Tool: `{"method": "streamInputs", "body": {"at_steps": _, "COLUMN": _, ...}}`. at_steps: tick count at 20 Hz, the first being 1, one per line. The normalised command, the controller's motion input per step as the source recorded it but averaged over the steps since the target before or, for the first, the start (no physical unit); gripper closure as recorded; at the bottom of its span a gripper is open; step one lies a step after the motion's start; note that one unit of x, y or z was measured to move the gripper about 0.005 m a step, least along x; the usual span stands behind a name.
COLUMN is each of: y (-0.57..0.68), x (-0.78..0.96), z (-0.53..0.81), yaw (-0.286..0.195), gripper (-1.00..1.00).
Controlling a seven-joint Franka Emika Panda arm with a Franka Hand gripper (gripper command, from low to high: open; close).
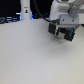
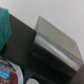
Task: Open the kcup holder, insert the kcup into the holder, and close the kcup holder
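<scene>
A wide pale table (image 1: 30,55) fills most of the room's view. At its far edge, toward the exterior view's right, the white arm hangs over the black kcup holder (image 1: 62,32), its gripper (image 1: 64,21) just above it; whether the jaws are wide or narrow I cannot tell. Up close, the holder's pale grey handle (image 2: 57,42) looks smooth and boxy. A pod with a red-marked top (image 2: 7,70) sits beside it.

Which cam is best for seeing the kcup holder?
Wrist view: the kcup holder shows its black surface and grey handle close up, with a clear edge. The exterior view shows only dark pieces at the arm's end, small and blurred.
</scene>
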Motion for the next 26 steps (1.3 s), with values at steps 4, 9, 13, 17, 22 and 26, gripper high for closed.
{"method": "streamInputs", "body": {"at_steps": 4, "y": 0.55, "x": -0.85, "z": -0.02, "yaw": 0.043, "gripper": -1.00}}
{"method": "streamInputs", "body": {"at_steps": 9, "y": 0.50, "x": -0.84, "z": -0.25, "yaw": 0.055, "gripper": -1.00}}
{"method": "streamInputs", "body": {"at_steps": 13, "y": 0.54, "x": -0.78, "z": -0.19, "yaw": 0.059, "gripper": -1.00}}
{"method": "streamInputs", "body": {"at_steps": 17, "y": 0.53, "x": -0.46, "z": 0.37, "yaw": 0.049, "gripper": -1.00}}
{"method": "streamInputs", "body": {"at_steps": 22, "y": 0.19, "x": 0.03, "z": 0.97, "yaw": 0.001, "gripper": -1.00}}
{"method": "streamInputs", "body": {"at_steps": 26, "y": 0.00, "x": 0.05, "z": 0.21, "yaw": -0.014, "gripper": -1.00}}
